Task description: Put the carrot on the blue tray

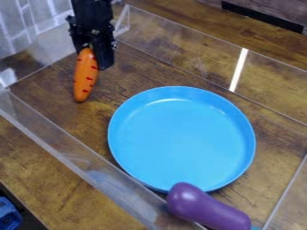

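Note:
An orange carrot (pixel 84 77) hangs point-down from my black gripper (pixel 92 47), which is shut on its top end at the upper left. The carrot's tip is close above the wooden table, left of and apart from the blue tray (pixel 180 137). The large round tray lies flat in the middle with nothing on it. The carrot's leafy top is hidden between the fingers.
A glossy purple eggplant toy (pixel 206 207) lies at the tray's near rim. Clear plastic walls (pixel 72 160) run along the front left and the back of the work area. A bright light streak (pixel 239 69) reflects on the back wall behind the tray.

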Controlling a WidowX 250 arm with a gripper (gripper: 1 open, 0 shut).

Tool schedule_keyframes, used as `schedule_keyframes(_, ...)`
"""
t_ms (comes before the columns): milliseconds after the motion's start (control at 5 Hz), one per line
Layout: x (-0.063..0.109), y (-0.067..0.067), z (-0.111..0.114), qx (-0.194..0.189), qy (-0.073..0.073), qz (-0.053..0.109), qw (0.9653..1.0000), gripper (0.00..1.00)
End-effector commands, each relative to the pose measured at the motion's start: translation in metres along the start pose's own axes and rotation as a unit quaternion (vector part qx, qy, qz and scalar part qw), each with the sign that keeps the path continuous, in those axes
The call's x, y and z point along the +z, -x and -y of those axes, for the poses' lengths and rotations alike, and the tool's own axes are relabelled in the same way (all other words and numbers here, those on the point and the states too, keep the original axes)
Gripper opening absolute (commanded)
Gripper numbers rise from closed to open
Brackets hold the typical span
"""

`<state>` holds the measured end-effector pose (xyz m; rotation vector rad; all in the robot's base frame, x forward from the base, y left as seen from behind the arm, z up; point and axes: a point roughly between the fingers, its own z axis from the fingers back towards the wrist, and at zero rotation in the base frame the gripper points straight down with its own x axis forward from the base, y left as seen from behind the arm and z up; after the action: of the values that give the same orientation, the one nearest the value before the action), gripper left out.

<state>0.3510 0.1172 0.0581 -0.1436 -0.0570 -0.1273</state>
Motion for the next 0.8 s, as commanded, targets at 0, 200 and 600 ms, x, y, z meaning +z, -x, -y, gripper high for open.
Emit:
schedule_keyframes(0,0.014,-0.004,-0.012,-0.024,-0.016,0.028,0.9992,0.0)
schedule_keyframes(200,0.024,0.001,-0.001,-0.052,-0.022,0.026,0.9981,0.0)
schedule_keyframes(600,0.062,0.009,0.049,-0.114,-0.041,0.026,0.9923,0.0)
